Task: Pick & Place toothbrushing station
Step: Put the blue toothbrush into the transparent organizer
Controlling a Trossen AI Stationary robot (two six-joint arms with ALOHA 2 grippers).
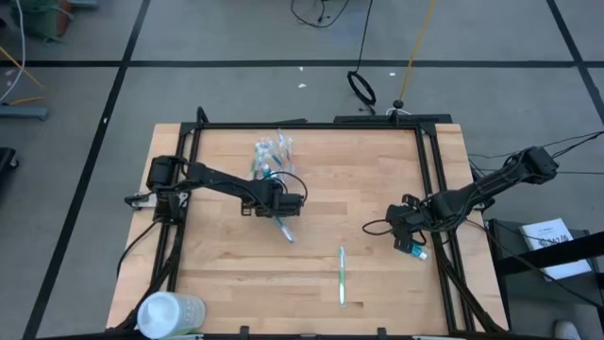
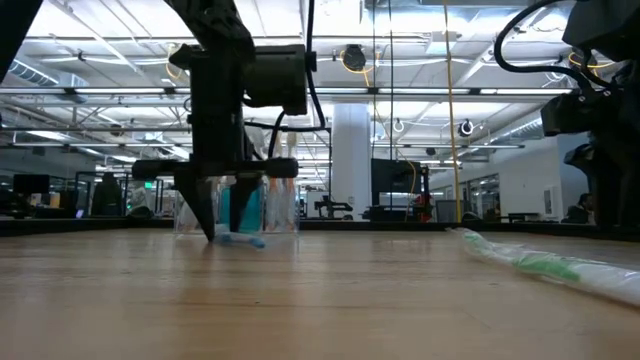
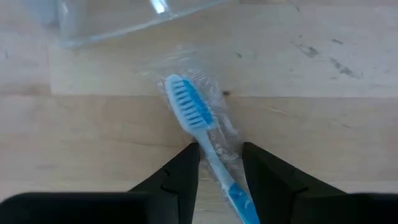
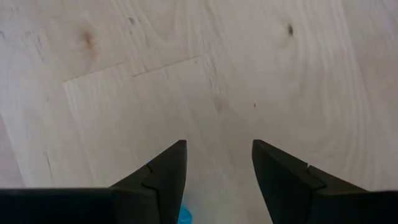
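Observation:
A blue toothbrush (image 3: 189,109) in a clear wrapper lies flat on the wooden table (image 1: 377,189), also seen as the blue toothbrush (image 1: 284,228) from above. My left gripper (image 3: 221,165) points down over it, open, with one finger on each side of the brush's neck. Just beyond stands the clear cup (image 1: 272,153) with several toothbrushes in it. A green toothbrush (image 1: 342,274) lies near the table's front. My right gripper (image 4: 217,162) hangs open above bare wood at the right, beside a teal toothpaste tube (image 1: 418,251).
A bigger white cylindrical container (image 1: 170,313) stands at the near left corner. The black frame rails (image 1: 429,170) run along the table's sides and back. Bare wood lies between the two arms.

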